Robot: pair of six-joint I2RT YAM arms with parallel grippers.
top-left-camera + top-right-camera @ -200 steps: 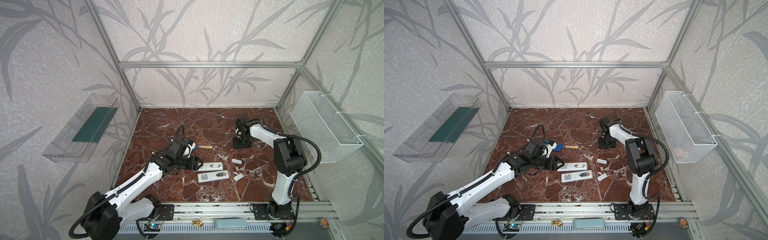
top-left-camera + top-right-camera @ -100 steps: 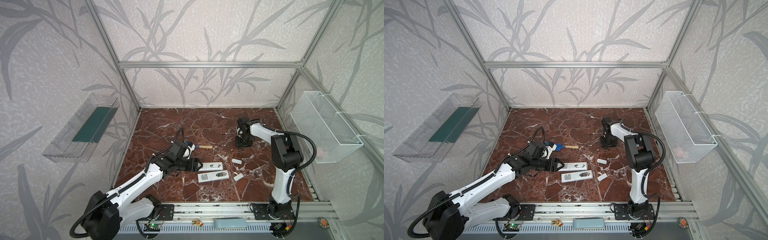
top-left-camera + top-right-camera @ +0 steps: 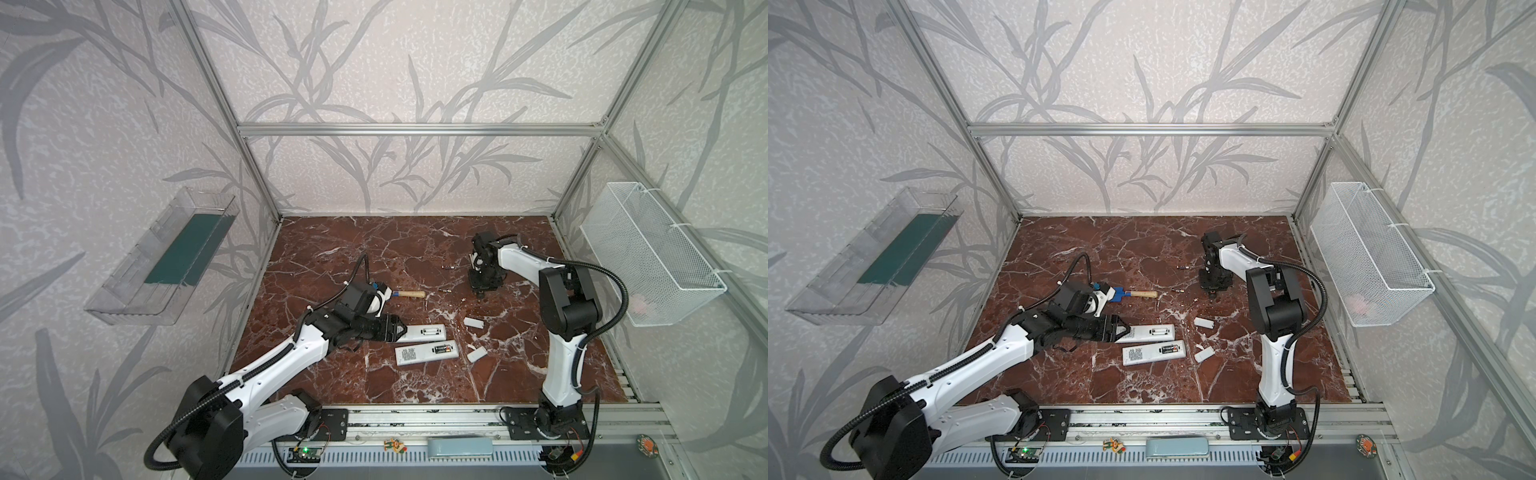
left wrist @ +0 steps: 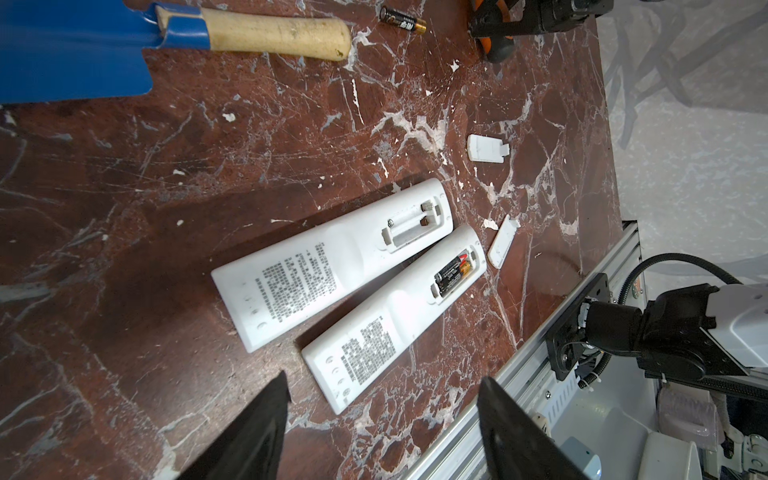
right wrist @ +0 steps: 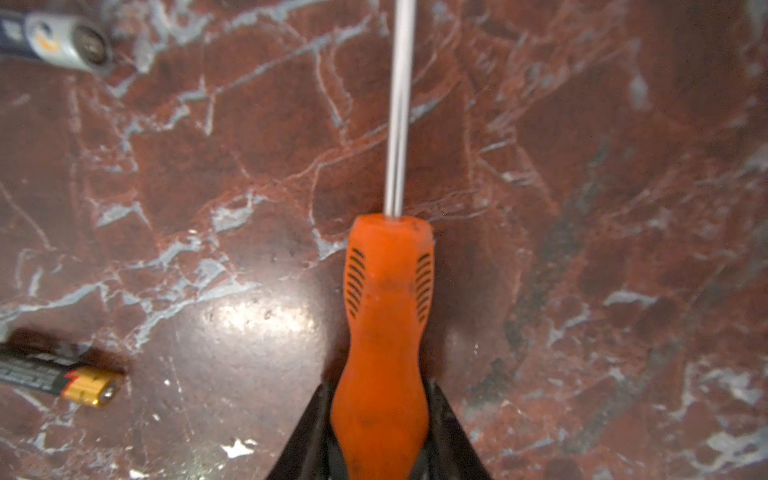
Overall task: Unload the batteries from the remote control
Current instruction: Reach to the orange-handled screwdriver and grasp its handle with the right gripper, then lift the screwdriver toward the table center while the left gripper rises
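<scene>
Two white remotes lie face down side by side, covers off. The far remote (image 4: 332,257) has a bare compartment. The near remote control (image 4: 390,324) holds two dark batteries (image 4: 453,272). Loose batteries lie on the marble, one (image 5: 58,376) and another (image 5: 58,39) beside the screwdriver. My left gripper (image 4: 382,386) hovers open just off the remotes' butt ends, nothing between its fingers. My right gripper (image 5: 380,399) is shut on the orange handle of a screwdriver (image 5: 386,299) lying on the table at the back right, as in a top view (image 3: 482,286).
Two small white battery covers (image 4: 486,147) (image 4: 503,245) lie right of the remotes. A blue scoop with a wooden handle (image 3: 409,294) lies behind my left wrist. A wire basket (image 3: 648,253) hangs on the right wall, a clear tray (image 3: 166,257) on the left.
My right gripper has closed onto the screwdriver handle and the right arm has shifted slightly. The left arm and the remotes have stayed put.
</scene>
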